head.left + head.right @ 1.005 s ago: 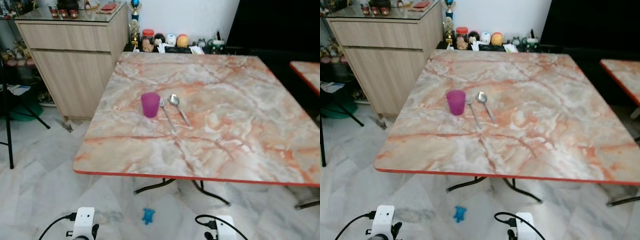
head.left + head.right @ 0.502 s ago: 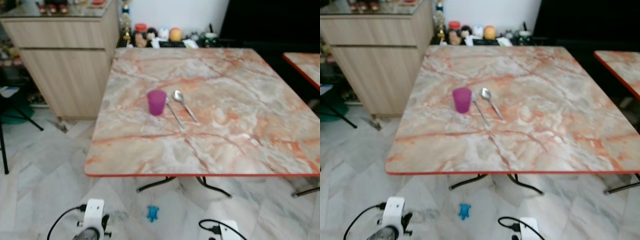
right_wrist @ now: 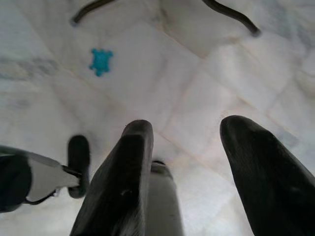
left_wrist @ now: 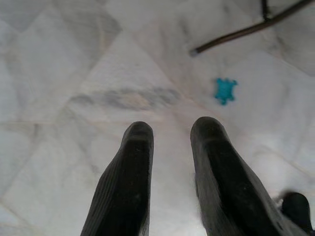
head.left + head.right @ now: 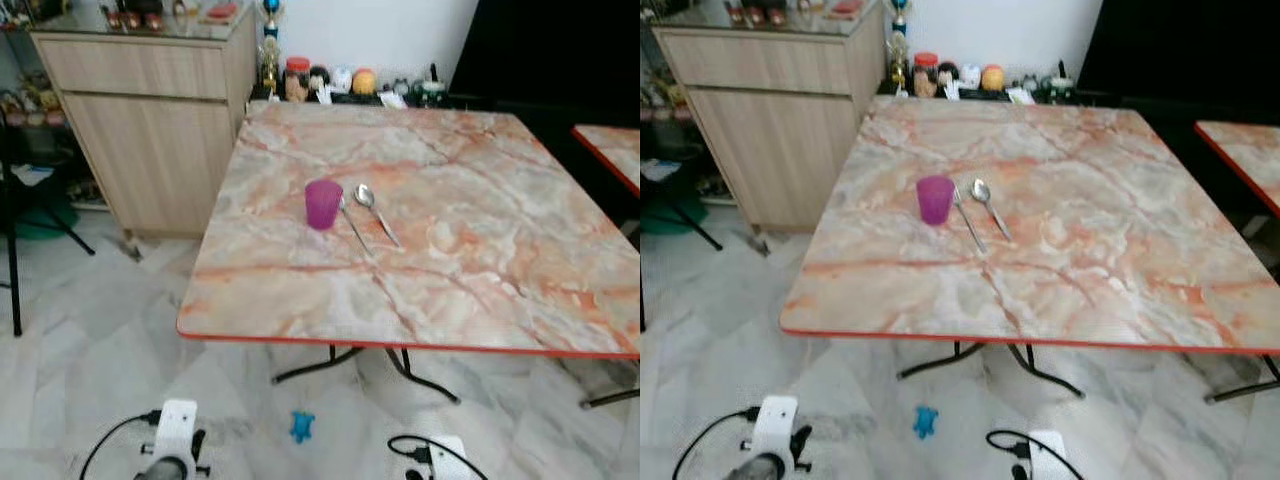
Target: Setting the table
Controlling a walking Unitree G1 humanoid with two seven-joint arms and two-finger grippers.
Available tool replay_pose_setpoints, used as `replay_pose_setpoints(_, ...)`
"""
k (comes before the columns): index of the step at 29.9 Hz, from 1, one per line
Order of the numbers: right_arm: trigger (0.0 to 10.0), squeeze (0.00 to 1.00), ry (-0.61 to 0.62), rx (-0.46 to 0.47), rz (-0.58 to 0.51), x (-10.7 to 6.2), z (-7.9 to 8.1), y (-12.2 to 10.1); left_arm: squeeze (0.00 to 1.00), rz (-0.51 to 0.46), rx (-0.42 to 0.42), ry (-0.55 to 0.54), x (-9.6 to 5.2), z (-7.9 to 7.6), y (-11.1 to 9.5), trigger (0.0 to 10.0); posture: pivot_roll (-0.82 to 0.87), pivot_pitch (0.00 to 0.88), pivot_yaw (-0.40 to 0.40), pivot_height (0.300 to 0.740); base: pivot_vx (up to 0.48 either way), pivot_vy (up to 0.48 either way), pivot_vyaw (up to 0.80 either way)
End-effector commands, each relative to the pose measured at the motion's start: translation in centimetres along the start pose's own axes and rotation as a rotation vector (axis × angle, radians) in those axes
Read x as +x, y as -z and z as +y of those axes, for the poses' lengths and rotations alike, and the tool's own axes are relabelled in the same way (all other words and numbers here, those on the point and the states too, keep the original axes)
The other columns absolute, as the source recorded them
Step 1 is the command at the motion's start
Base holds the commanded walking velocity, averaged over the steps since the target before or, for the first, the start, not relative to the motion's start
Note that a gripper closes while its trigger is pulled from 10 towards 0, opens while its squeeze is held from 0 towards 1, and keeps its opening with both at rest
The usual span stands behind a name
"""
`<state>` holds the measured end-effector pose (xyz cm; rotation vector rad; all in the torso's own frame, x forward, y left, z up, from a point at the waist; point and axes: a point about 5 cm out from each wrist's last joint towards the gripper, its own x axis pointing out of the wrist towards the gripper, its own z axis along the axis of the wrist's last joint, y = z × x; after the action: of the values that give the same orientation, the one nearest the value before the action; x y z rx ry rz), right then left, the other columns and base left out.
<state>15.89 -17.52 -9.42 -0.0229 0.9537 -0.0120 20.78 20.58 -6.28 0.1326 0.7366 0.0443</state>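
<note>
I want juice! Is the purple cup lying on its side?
No, the purple cup stands upright on the marble table, just beside the fork and spoon.

second table: cut off by the picture's edge
things behind the table's far edge: too small to tell
cabinet top: things cut off
</note>
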Motion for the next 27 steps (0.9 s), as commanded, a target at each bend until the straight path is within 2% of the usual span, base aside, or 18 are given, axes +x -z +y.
replay_pose_setpoints(1,10.0,0.0,0.019,-0.003,0.01,-0.1,-0.7,0.2,0.0,0.004,0.007,0.013,0.0,-0.4,0.2,10.0,0.09,0.0,-0.041,0.74,0.0,-0.409,0.0)
replay_pose_setpoints(7,10.0,0.0,0.018,-0.007,0.012,-0.1,-0.8,0.3,0.0,0.008,0.004,0.01,-0.1,-0.4,0.2,10.0,0.09,0.0,-0.043,0.74,0.0,-0.358,0.0)
replay_pose_setpoints(13,10.0,0.0,0.017,-0.009,0.013,-0.1,-0.8,0.3,0.0,0.013,0.004,-0.007,-0.1,0.1,0.4,10.0,0.09,0.0,-0.044,0.74,0.0,0.0,0.0)
replay_pose_setpoints(19,10.0,0.0,0.014,-0.012,0.014,-0.1,-0.8,0.3,0.0,-0.009,-0.028,-0.065,-0.4,1.5,0.6,10.0,0.1,0.0,-0.045,0.74,0.0,0.0,0.0)
replay_pose_setpoints(22,10.0,0.0,0.013,-0.014,0.014,-0.1,-0.8,0.3,0.0,-0.047,-0.025,-0.084,-0.6,2.2,0.5,10.0,0.1,0.0,-0.045,0.74,0.0,0.0,0.0)
replay_pose_setpoints(26,10.0,0.0,0.015,-0.014,0.014,-0.1,-0.8,0.3,0.0,-0.134,-0.019,-0.132,-1.1,3.7,0.0,10.0,0.1,0.0,-0.046,0.74,0.0,0.0,0.0)
replay_pose_setpoints(27,10.0,0.0,0.014,-0.015,0.015,-0.1,-0.8,0.4,0.0,-0.174,-0.012,-0.16,-1.4,4.5,-0.3,10.0,0.11,0.0,-0.048,0.74,0.0,0.0,0.0)
